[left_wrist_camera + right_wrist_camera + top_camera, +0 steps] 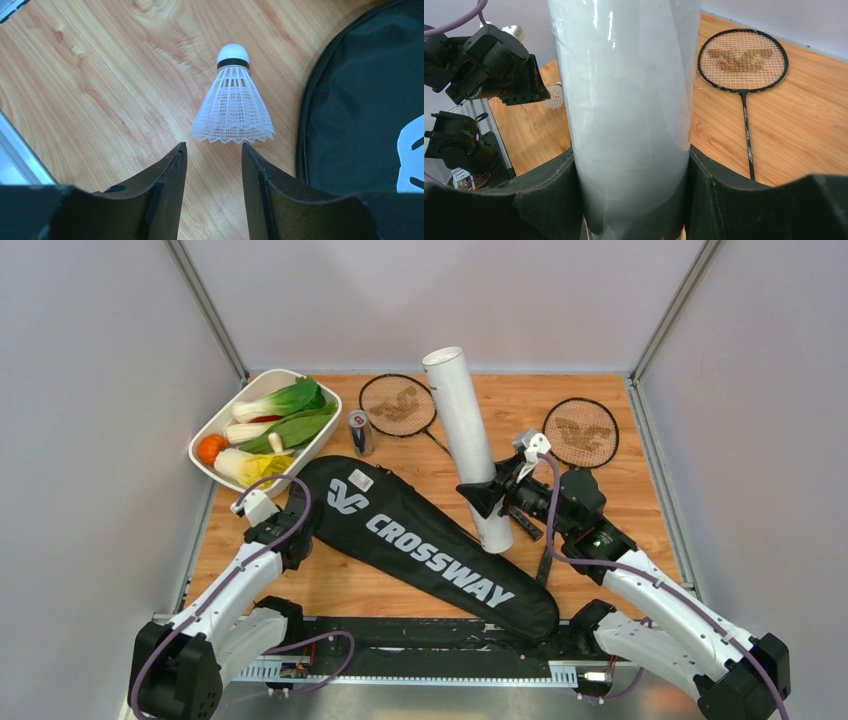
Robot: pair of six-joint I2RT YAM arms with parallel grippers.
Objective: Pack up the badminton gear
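The overhead camera sits high behind the arms, looking down on the whole table (350,585). The left wrist camera peers past its own fingers (165,195), close above the wood, at a shuttlecock (232,100) beside the bag (365,100). The right wrist camera sits hard against the white tube (624,100), facing the left arm (489,65). It catches that same shuttlecock, plus a racket (744,57) the overhead view also sees.

White arms (235,585) w/ blk joints (585,502), purple cables (471,16).
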